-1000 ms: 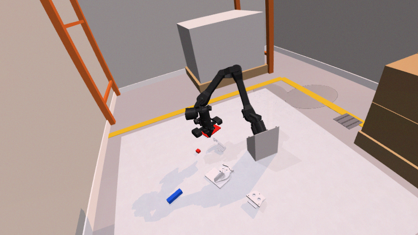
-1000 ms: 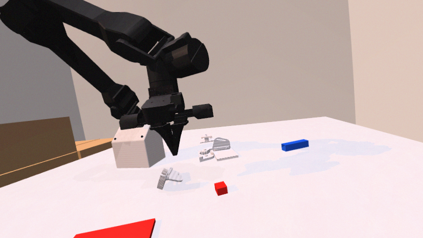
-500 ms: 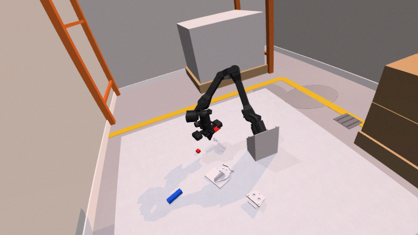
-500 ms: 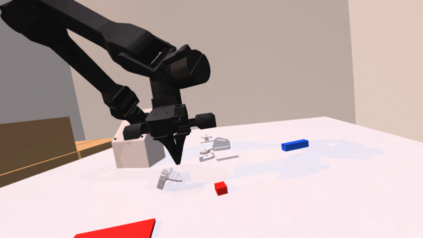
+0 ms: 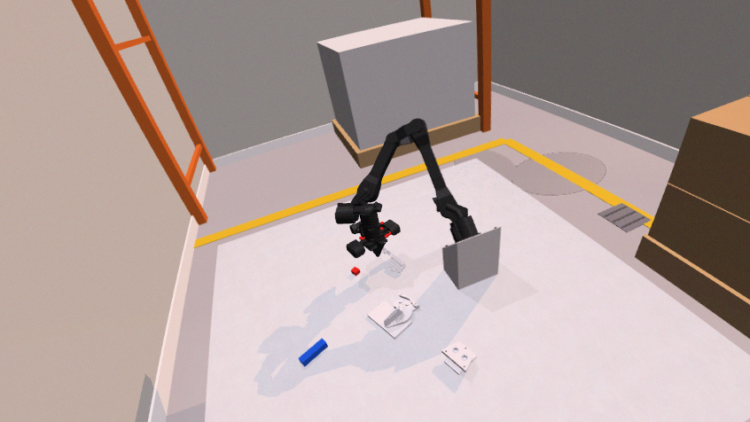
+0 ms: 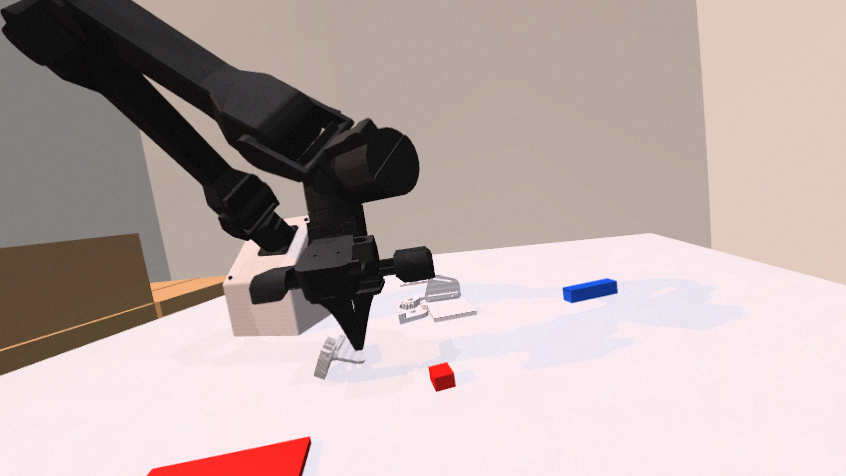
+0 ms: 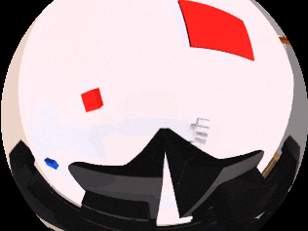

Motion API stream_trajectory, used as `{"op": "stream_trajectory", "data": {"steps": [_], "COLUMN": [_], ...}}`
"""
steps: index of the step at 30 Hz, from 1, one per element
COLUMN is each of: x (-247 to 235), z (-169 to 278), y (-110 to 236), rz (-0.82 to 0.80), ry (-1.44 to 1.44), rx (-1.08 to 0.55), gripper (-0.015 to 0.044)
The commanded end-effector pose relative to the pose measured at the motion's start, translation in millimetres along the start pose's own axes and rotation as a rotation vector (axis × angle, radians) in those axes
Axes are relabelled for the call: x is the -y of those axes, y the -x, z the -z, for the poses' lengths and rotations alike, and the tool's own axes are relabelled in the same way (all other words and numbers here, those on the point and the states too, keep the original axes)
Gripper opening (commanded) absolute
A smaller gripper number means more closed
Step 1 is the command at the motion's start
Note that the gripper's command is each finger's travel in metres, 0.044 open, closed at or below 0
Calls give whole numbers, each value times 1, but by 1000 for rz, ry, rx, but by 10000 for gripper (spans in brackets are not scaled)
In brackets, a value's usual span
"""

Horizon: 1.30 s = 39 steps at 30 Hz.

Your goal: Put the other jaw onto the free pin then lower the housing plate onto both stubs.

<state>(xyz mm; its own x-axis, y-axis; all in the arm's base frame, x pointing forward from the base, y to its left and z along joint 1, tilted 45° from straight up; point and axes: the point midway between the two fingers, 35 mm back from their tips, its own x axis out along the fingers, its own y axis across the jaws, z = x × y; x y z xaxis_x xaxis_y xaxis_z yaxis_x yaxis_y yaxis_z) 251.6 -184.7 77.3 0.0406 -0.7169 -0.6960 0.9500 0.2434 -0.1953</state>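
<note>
My gripper [image 5: 378, 254] [image 6: 358, 348] [image 7: 164, 133] is shut and empty, pointing down. Its tips are close by the loose jaw [image 5: 396, 263] [image 6: 323, 358] [image 7: 201, 132], a light grey toothed part lying tilted on the table. The exterior view shows the tips overlapping its thin end; whether they touch it I cannot tell. The base plate [image 5: 379, 314] [image 6: 452, 310] carries the other jaw [image 5: 394, 317] [image 6: 443, 288]. The free pin is too small to make out surely. The housing plate [image 5: 449, 351], with two round holes, lies tilted farther along the table and is mostly hidden in the exterior view.
A red cube [image 5: 355, 271] [image 6: 441, 377] [image 7: 92, 99] lies near the loose jaw. A blue block [image 5: 313, 352] [image 6: 590, 290] [image 7: 52, 163] lies farther off. A flat red square [image 6: 236, 458] [image 7: 217, 29] lies on the table. The arm's box-shaped mount [image 5: 474, 261] [image 6: 260, 307] stands beyond the loose jaw.
</note>
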Motion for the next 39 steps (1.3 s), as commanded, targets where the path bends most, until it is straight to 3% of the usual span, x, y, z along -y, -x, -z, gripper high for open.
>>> {"op": "stream_trajectory", "data": {"steps": [1,39], "x": [2,48], "z": [2,1], "y": [-8,-13], "rz": [4,6], "ry": [6,7], "rx": [-6,-7], "gripper": [0,0]}}
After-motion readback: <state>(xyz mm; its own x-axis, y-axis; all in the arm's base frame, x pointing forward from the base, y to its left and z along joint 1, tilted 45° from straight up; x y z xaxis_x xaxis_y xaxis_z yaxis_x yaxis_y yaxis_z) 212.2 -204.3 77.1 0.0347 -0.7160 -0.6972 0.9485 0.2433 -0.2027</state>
